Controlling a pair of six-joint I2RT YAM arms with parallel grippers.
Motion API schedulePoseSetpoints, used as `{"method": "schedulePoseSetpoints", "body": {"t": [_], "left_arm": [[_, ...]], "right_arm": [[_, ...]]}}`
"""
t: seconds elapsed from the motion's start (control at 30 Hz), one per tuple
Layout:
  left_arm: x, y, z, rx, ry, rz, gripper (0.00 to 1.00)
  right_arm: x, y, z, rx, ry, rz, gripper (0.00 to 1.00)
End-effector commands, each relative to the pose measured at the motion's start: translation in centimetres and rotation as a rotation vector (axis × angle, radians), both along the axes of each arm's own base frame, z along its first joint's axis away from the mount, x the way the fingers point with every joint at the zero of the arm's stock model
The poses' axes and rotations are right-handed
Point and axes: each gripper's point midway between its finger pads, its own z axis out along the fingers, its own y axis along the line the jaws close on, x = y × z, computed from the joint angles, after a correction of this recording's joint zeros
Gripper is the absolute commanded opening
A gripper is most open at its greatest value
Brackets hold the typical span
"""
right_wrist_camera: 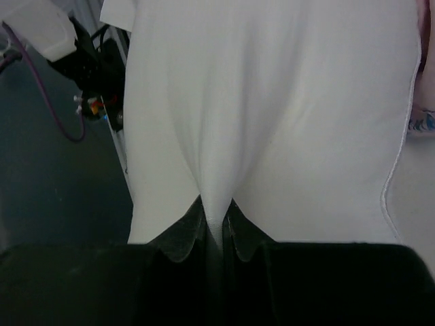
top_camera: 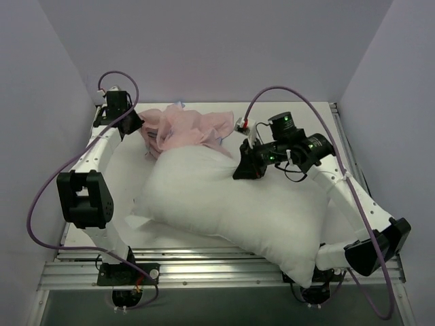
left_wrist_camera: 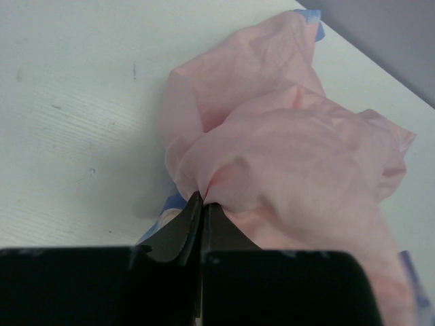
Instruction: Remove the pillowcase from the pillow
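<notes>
The plain white pillow (top_camera: 238,207) lies slantwise across the table, one corner hanging past the near edge. Behind it the pillowcase (top_camera: 187,128) sits bunched in a heap at the back, pink inside showing, with blue bits at its edges. My left gripper (top_camera: 139,125) is shut on a fold of the pillowcase (left_wrist_camera: 285,156) at the heap's left side. My right gripper (top_camera: 243,170) is shut on a pinch of the pillow (right_wrist_camera: 272,109) at its upper back edge. The pillow's far end meets the heap; whether any of it is still inside is hidden.
White table (top_camera: 126,173) bare at the left. Metal rails (top_camera: 204,268) run along the near edge under the pillow's corner. Pale walls close in on three sides.
</notes>
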Motion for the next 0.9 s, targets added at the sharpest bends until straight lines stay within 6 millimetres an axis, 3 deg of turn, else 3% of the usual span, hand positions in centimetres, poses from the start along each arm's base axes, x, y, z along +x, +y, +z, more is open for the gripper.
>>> {"method": "schedulePoseSetpoints", "body": {"t": [0.0, 0.1, 0.3, 0.33, 0.47, 0.57, 0.67, 0.87], "left_arm": [[1.4, -1.2, 6.3, -0.022, -0.196, -0.017, 0.02], [2.1, -1.3, 6.1, -0.024, -0.193, -0.015, 0.02], [3.5, 0.7, 4.9, -0.005, -0.189, 0.064, 0.02], [3.7, 2.9, 5.0, 0.012, -0.192, 0.116, 0.02], [5.0, 5.6, 5.9, 0.050, -0.205, 0.174, 0.02], [5.8, 7.7, 6.0, 0.075, -0.192, 0.216, 0.02], [6.1, 9.3, 5.1, 0.057, -0.159, 0.261, 0.02], [6.4, 10.2, 4.3, 0.089, -0.141, 0.263, 0.02]], "right_arm": [[-4.2, 1.2, 1.1, 0.059, -0.029, 0.248, 0.00], [-5.0, 1.1, 0.1, 0.029, -0.008, 0.288, 0.00], [-7.6, 0.6, 1.3, 0.080, -0.025, 0.374, 0.00], [-7.7, 0.4, 1.2, 0.076, -0.059, 0.400, 0.00], [-8.3, -0.2, 2.0, 0.081, -0.091, 0.426, 0.00], [-8.9, -1.4, 3.8, 0.148, -0.155, 0.465, 0.00], [-8.3, -2.3, 5.4, 0.180, -0.223, 0.415, 0.00], [-5.6, -3.2, 5.8, 0.148, -0.223, 0.247, 0.00]]}}
